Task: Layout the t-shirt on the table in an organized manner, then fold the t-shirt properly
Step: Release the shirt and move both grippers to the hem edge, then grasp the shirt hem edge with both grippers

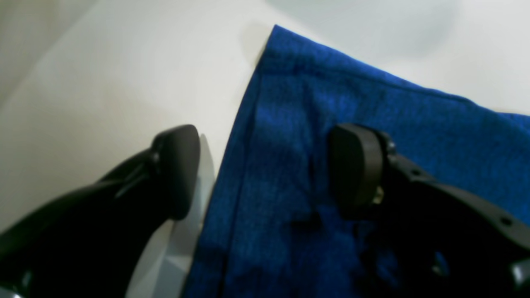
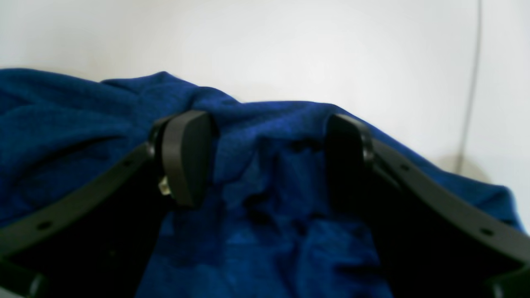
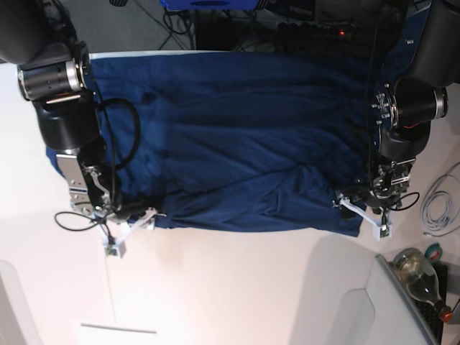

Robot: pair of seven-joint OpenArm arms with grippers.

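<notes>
The dark navy t-shirt (image 3: pixel 230 136) lies spread wide across the white table (image 3: pixel 215 287), wrinkled, with its near edge towards me. At the shirt's near right corner my left gripper (image 1: pixel 265 169) is open. One of its fingers (image 1: pixel 178 169) is over bare table (image 1: pixel 103 82), the other over the blue cloth (image 1: pixel 372 124), and the shirt's side edge runs between them. In the base view that gripper (image 3: pixel 364 214) sits on the right. At the near left corner my right gripper (image 2: pixel 265 157) is open over bunched cloth (image 2: pixel 83 136), a raised fold between its jaws. The base view shows it (image 3: pixel 133 228) low at the left.
A glass bottle (image 3: pixel 420 277) and a coiled white cable (image 3: pixel 438 205) lie off the table's near right corner, beside a grey panel (image 3: pixel 352 302). A thin dark seam line (image 2: pixel 472 82) crosses the table near the right gripper. Cables and equipment crowd the far edge (image 3: pixel 215 21).
</notes>
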